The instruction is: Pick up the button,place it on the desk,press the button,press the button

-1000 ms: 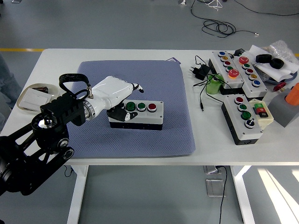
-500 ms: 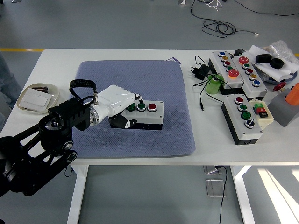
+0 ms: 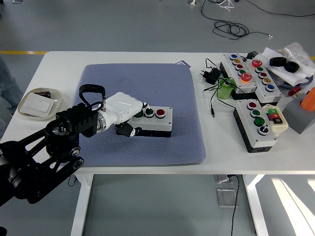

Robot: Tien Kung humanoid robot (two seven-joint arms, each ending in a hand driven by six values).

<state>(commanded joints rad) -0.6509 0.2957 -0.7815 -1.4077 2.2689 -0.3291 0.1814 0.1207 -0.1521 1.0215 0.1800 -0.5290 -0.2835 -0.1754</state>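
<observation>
The white button box (image 3: 157, 126) with a black base lies on the blue mat (image 3: 147, 81) in the middle of the table. Its top carries two green buttons and a red button (image 3: 160, 112). My left hand (image 3: 134, 118), white with black joints, lies over the box's left end. Its fingers are curled, with a fingertip at the middle green button; the leftmost green button (image 3: 140, 113) is partly hidden. The thumb hangs at the box's front left corner. The middle green button (image 3: 148, 112) is partly covered at its back edge. My right hand is out of view.
A shallow dish (image 3: 23, 105) with a white card sits at the left edge. At the right are a long button panel (image 3: 248, 73), a smaller button box (image 3: 257, 127), a green object (image 3: 225, 90), a black power adapter (image 3: 212, 74) with cables, and an orange object (image 3: 309, 98).
My left hand has come down and moved slightly right, from hovering above the box's left end to holding a fingertip at the middle green button. The box has not moved.
</observation>
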